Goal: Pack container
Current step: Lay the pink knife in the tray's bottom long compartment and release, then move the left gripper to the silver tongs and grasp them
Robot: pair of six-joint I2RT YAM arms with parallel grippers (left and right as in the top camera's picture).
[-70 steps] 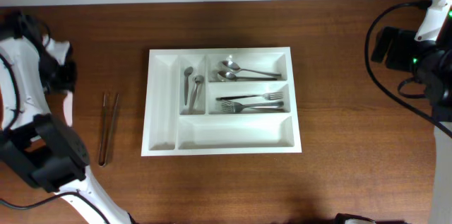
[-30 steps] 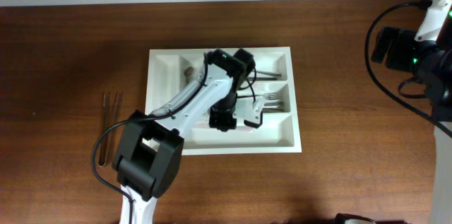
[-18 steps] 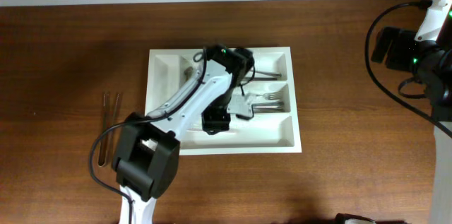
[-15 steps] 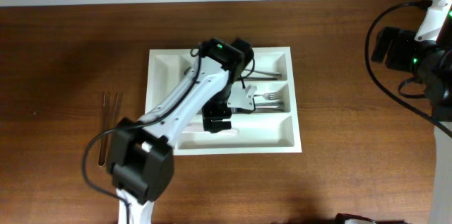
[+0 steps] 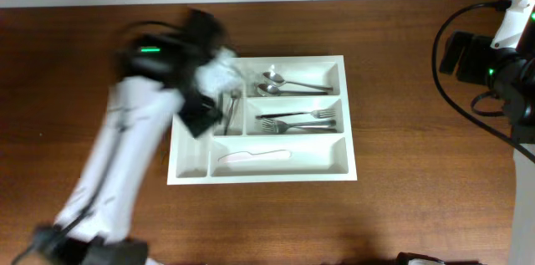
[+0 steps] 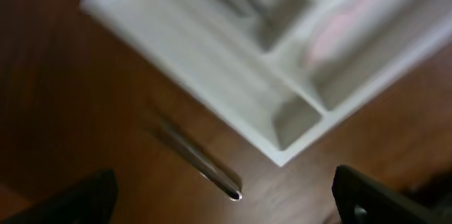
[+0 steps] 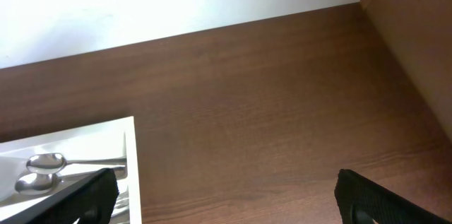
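Two grippers stand spread wide with nothing between the fingers. My left gripper (image 6: pixel 226 208) hangs blurred over the left edge of the container (image 5: pixel 276 179), and the right gripper (image 7: pixel 226 206) is well off to its right. This glossy white tray, with square raised rims, sits mid-table (image 5: pixel 418 173) with dark wood grain on every side. Steel spoons (image 5: pixel 282 84) and forks (image 5: pixel 297 119) lie inside, and a white utensil (image 5: pixel 255 155) lies in the long front slot.

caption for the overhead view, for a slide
Blurred left arm over the container's left edge; white utensil in its bottom compartment
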